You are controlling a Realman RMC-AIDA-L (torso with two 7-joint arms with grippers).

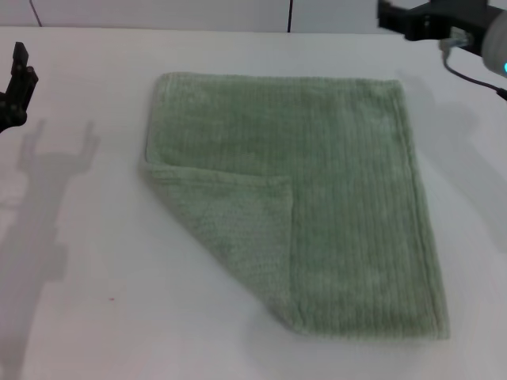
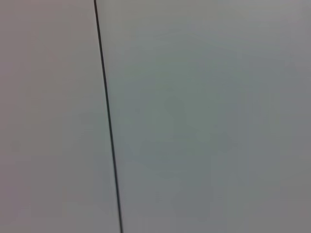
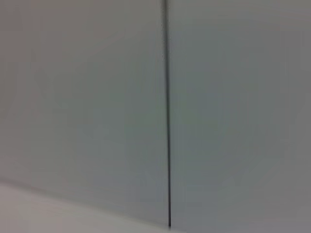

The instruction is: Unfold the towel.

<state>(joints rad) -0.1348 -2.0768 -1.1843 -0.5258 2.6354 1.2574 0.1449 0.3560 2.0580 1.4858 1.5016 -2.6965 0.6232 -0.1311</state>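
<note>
White and bare, the table [image 1: 95, 317] spreads out under the robot, with a pale wall [image 2: 204, 116] behind it crossed by a thin dark seam [image 2: 108, 126]. On the middle of the table lies the towel [image 1: 348, 198], sage green and ribbed, spread flat except for its near left corner [image 1: 238, 229], which is folded over onto the cloth. The left gripper [image 1: 17, 83] hangs at the far left edge, well apart from the towel, holding nothing; its jaws are parted. The right gripper [image 1: 412, 20] sits high at the far right, beyond the towel's far corner, also holding nothing, its jaws too cut off to judge.
</note>
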